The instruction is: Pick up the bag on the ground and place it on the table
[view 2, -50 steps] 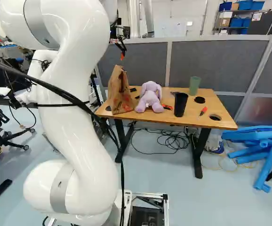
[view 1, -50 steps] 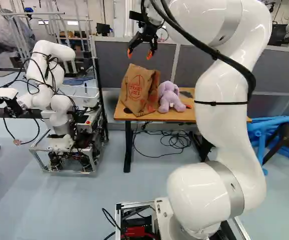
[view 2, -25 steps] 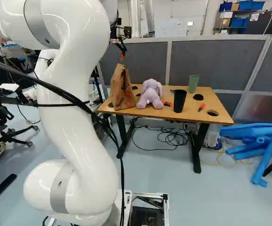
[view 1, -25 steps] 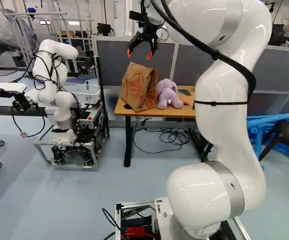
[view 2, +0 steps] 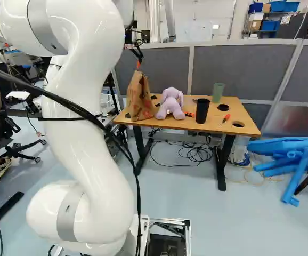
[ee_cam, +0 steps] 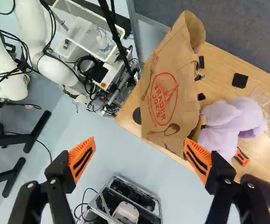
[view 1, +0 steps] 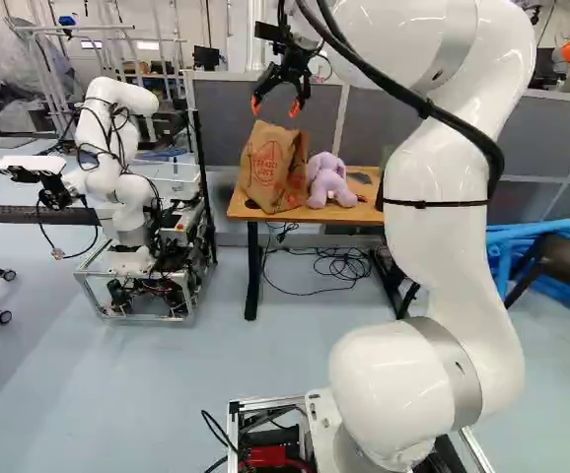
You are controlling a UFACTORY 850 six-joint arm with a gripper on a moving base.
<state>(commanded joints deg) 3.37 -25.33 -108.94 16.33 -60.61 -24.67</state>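
In the left base view my gripper (view 1: pixel 276 101) hangs above the brown paper bag (view 1: pixel 274 166), its fingers spread. The bag stands upright on the wooden table (view 2: pixel 212 121), near its end beside the purple plush toy (view 2: pixel 170 103). In the wrist view the gripper (ee_cam: pixel 139 158) is wide open with nothing between its orange pads; the bag (ee_cam: pixel 168 88) lies ahead of it, with printing on its front. One finger overlaps the bag's lower corner in that view; whether they touch I cannot tell.
A black cup (view 2: pixel 202 111), a green cup (view 2: pixel 218 92) and a red-handled tool (view 2: pixel 226 118) are on the table. Grey partitions (view 2: pixel 239 69) stand behind it. Another robot (view 1: pixel 117 177) stands left of the table, blue wrapped parts (view 2: pixel 287 157) to its right. Cables (view 2: pixel 195 152) lie beneath.
The base has moved, shifting the whole scene in both base views. My arm and open gripper hold the same pose. Bag and toy stay where they were on the table.
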